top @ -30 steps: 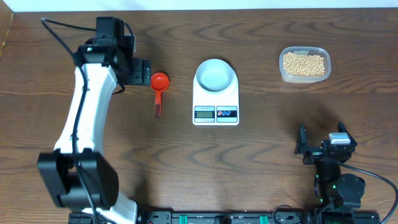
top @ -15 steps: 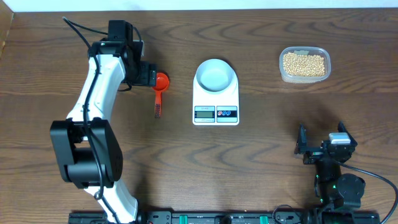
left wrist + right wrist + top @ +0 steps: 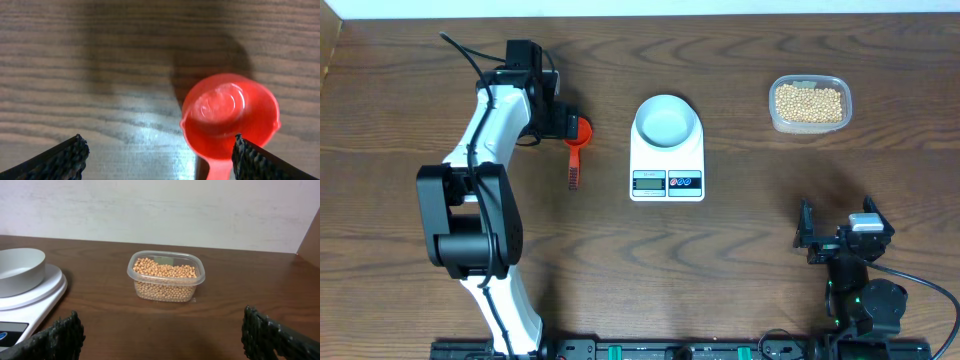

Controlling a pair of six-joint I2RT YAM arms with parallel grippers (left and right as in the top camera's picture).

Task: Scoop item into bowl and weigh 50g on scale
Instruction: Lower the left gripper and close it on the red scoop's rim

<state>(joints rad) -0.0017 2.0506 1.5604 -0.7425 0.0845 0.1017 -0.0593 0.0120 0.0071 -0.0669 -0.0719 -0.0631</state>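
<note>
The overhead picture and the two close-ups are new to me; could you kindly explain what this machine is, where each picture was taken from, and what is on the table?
These are two robot arms at a wooden table. The wide picture comes from a camera above; the close-ups come from a camera on each wrist. The left claw hangs open over a red scoop; the right claw is open too, facing a clear tub of beans. A grey-white bowl sits on a white scale. Nothing is held.
</note>
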